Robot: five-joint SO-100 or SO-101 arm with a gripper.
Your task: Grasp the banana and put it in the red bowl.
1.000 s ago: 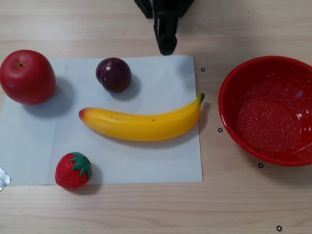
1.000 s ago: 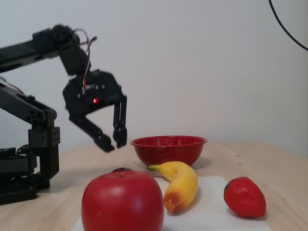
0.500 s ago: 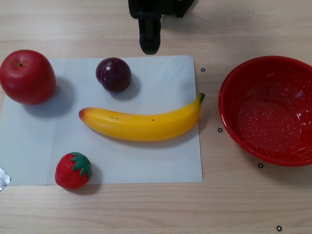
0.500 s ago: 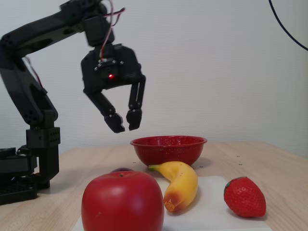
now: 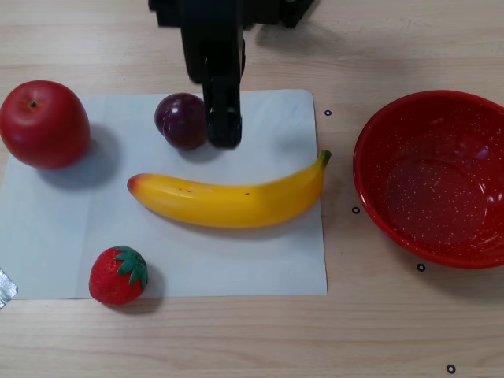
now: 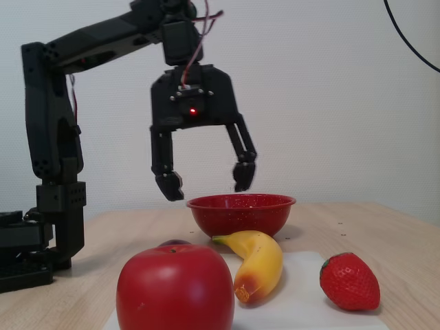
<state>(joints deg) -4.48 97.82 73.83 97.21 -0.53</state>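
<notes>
Black gripper (image 6: 205, 181) hangs wide apart above a yellow banana (image 5: 228, 197) on white paper (image 5: 260, 260); red bowl (image 5: 437, 177) nearby.

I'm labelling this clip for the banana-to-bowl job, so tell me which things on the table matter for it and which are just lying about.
Part of the job:
banana, lying on the white sheet
red bowl, empty, off the sheet
gripper, raised, jaws open

Just lying about:
red apple
plum
strawberry
white paper sheet
</notes>
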